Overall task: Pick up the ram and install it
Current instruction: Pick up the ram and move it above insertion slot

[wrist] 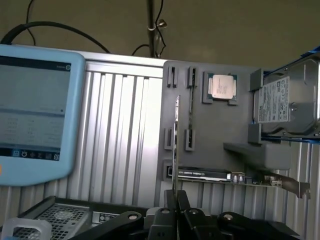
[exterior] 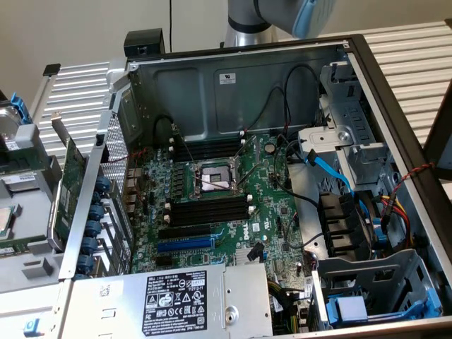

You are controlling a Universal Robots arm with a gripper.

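Your claw [wrist: 176, 200] is closed on the ram [wrist: 175, 145], which shows edge-on as a thin strip rising from between the fingertips, so you can log the pick-up as done. The wrist view looks out over the grey holder tray [wrist: 210, 150] with its processor [wrist: 221, 86], hard drive [wrist: 287, 102] and expansion card [wrist: 235, 176], not over the case. In the exterior view the black memory slots [exterior: 208, 210] on the motherboard [exterior: 261, 233] appear empty and only the arm [exterior: 282, 18] shows above the case, so installation is still entirely outstanding.
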